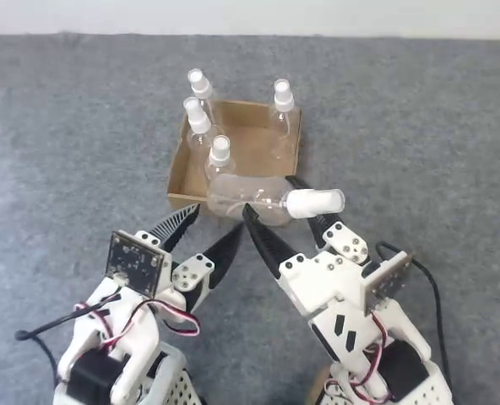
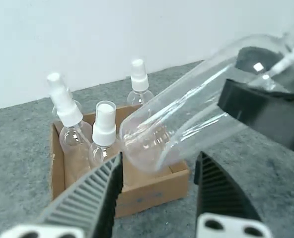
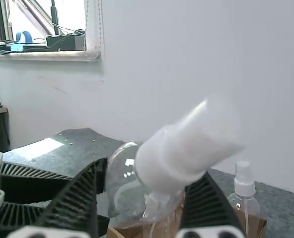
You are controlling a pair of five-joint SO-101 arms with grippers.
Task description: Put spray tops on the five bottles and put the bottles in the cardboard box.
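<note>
Right pincer [image 1: 271,196] clamped on a clear capped bottle [image 1: 250,198], held sideways over the cardboard box's [image 1: 176,169] 6 o'clock rim. Left pincer [image 1: 218,218] apart, at the box's 7 o'clock. Four capped bottles [image 1: 219,156] stand upright inside.

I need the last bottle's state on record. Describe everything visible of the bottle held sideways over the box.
The held bottle is clear plastic, round-bodied and looks empty, with a white spray top fitted. It lies on its side, tilted, above the near edge of the cardboard box. Its base points toward the left gripper, whose open fingers flank the base without clearly touching. The right gripper clamps it near the neck.
</note>
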